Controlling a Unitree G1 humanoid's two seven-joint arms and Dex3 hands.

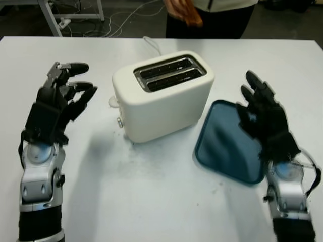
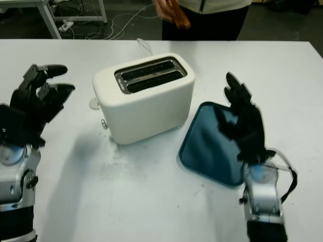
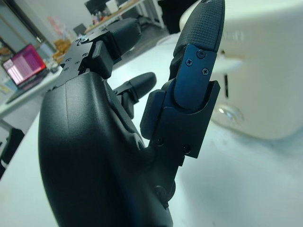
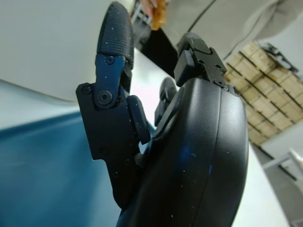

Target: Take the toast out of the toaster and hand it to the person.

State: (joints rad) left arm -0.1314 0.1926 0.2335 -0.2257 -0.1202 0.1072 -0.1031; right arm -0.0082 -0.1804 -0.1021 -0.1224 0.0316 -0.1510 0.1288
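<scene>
A cream two-slot toaster (image 1: 161, 101) stands in the middle of the white table (image 1: 151, 191); both slots (image 1: 169, 73) look dark and empty. At the far edge a person (image 1: 212, 15) holds a brown piece of toast (image 1: 184, 12) in one hand, also seen as toast (image 4: 158, 12) in the right wrist view. My left hand (image 1: 75, 83) is open to the left of the toaster, apart from it, holding nothing. My right hand (image 1: 258, 96) is open at the right, over the edge of a dark blue tray (image 1: 224, 141).
The toaster's white cable (image 1: 151, 44) runs toward the far table edge. The blue tray lies flat just right of the toaster. A laptop (image 3: 23, 66) sits on another desk off to the left. Table legs and cables (image 1: 75, 20) are on the floor beyond.
</scene>
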